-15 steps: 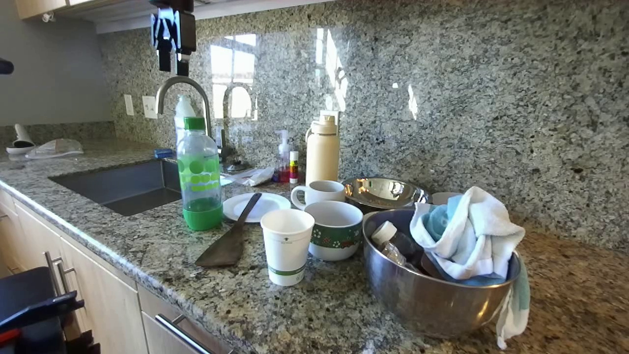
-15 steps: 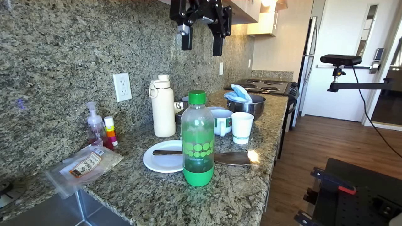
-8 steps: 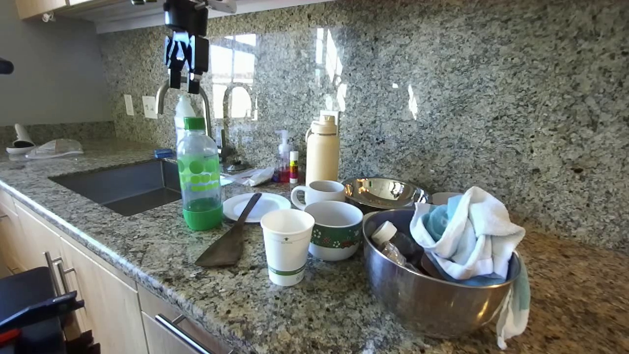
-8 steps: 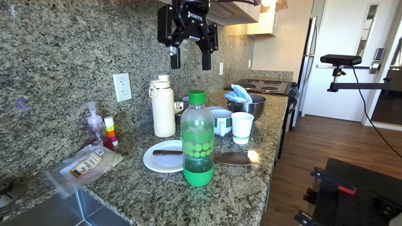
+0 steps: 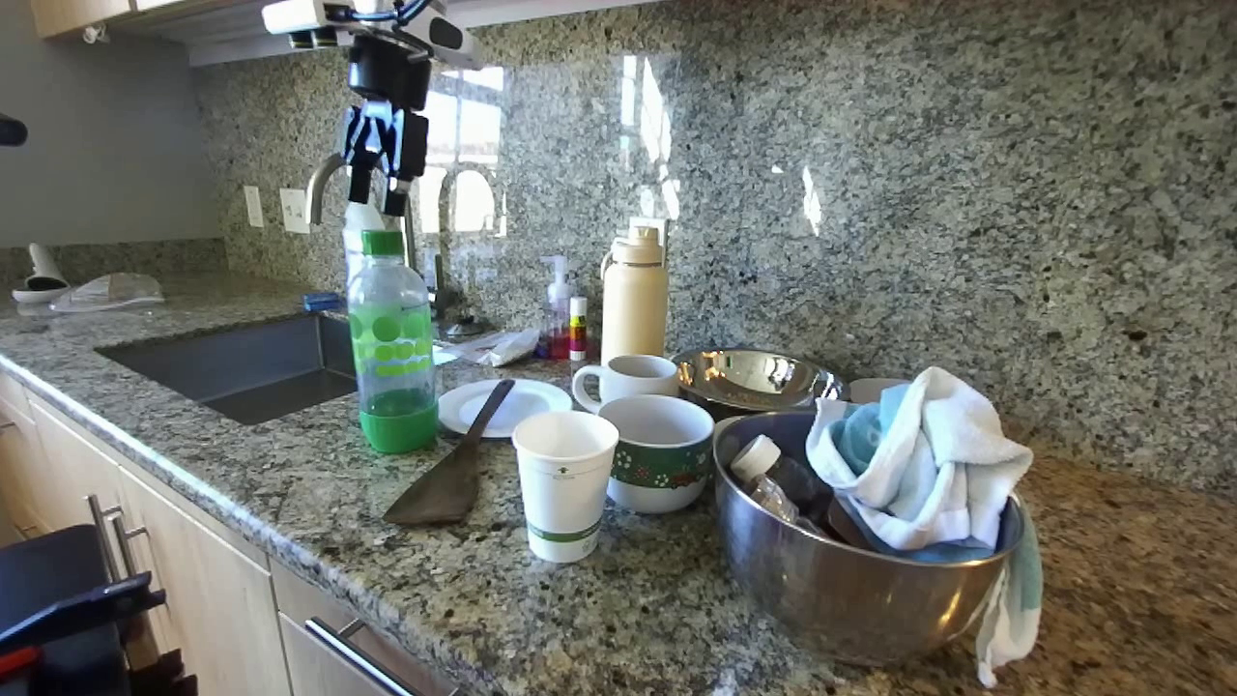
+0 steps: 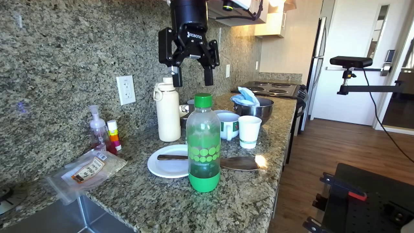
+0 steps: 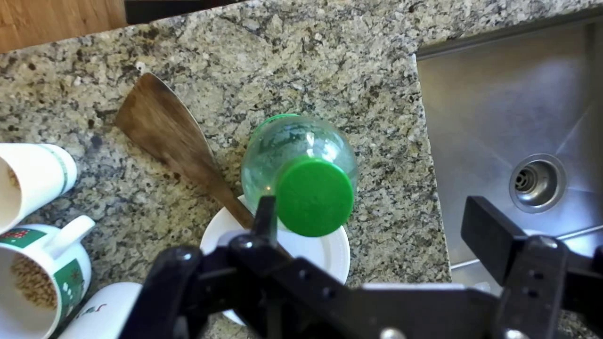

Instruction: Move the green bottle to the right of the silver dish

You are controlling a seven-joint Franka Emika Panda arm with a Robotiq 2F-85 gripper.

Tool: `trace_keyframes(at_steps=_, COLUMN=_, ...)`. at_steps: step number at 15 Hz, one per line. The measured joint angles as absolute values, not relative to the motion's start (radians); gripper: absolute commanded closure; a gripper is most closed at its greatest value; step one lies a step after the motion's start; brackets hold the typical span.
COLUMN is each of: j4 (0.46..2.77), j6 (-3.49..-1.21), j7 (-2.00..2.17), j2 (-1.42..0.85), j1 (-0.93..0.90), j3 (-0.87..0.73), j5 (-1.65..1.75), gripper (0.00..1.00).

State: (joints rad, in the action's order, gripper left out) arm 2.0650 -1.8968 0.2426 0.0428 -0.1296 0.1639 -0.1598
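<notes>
Two metal bowls [image 5: 831, 599] [image 5: 763, 377], one plate [image 5: 533, 399]

A polished, grey-and-beige speckled granite wall [image 5: 918, 193] carries bright white window reflections [image 5: 474, 126] in an exterior view. Brown wood-plank flooring [image 6: 323, 145] reaches a tall white door [image 6: 349, 38].

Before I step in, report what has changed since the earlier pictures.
The black two-finger gripper has descended, jaws open, toward the tall green-capped clear plastic bottle; nothing was grasped or released. The bottle, the white paper cup and the brown wooden spatula stayed put.
</notes>
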Motion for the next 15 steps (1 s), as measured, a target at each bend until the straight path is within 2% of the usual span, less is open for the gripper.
trace_keyframes(at_steps=15, j4=1.965, j6=-1.785, j7=0.243, j2=-0.072, j1=-0.127, j3=0.126, j5=-0.16, gripper=0.0)
